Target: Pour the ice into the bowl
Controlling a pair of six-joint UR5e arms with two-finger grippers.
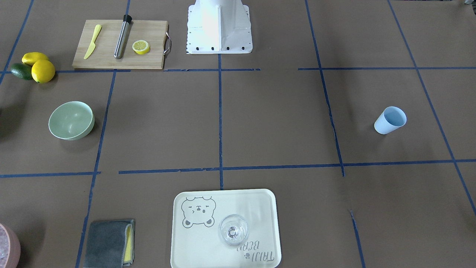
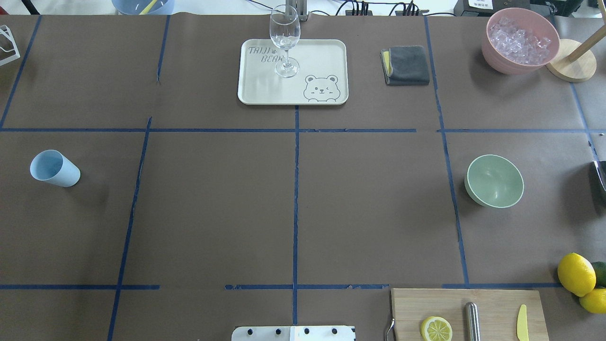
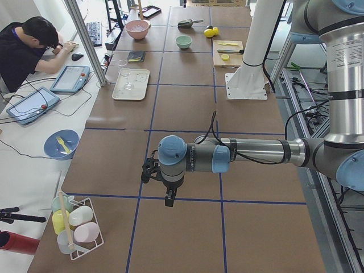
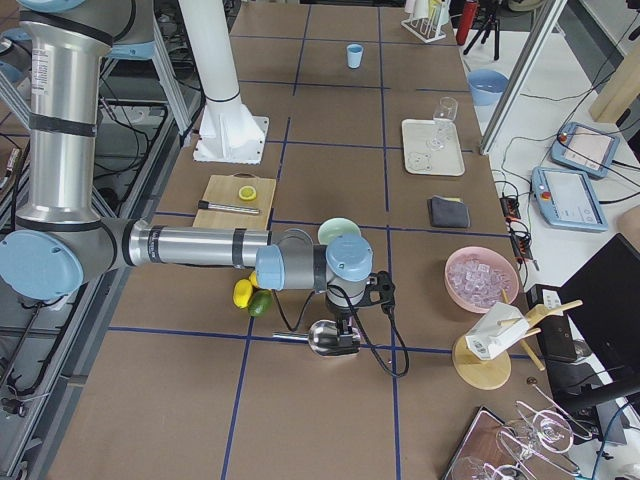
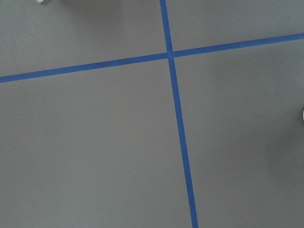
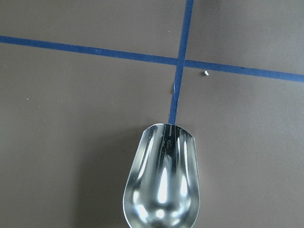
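The pale mint-green bowl point(image 2: 494, 181) stands upright on the brown paper and looks empty; it also shows in the front view point(image 1: 71, 120). No loose ice cubes show in any view. A blue cup point(image 2: 54, 168) stands far off on the other side, and no ice shows in it. My right gripper point(image 4: 347, 335) points down right over a shiny metal scoop point(image 4: 322, 337), near the bowl. The scoop point(image 6: 161, 185) is empty in the right wrist view. My left gripper point(image 3: 169, 200) hangs over bare paper. I cannot tell if either gripper is open or shut.
A pink container point(image 2: 521, 40) full of ice stands at the far right corner beside a wooden stand point(image 2: 573, 66). A white tray point(image 2: 326, 54) holds a clear glass point(image 2: 285, 38). A grey cloth point(image 2: 407, 65), a cutting board point(image 2: 492, 303) and lemons point(image 2: 575, 273) lie around.
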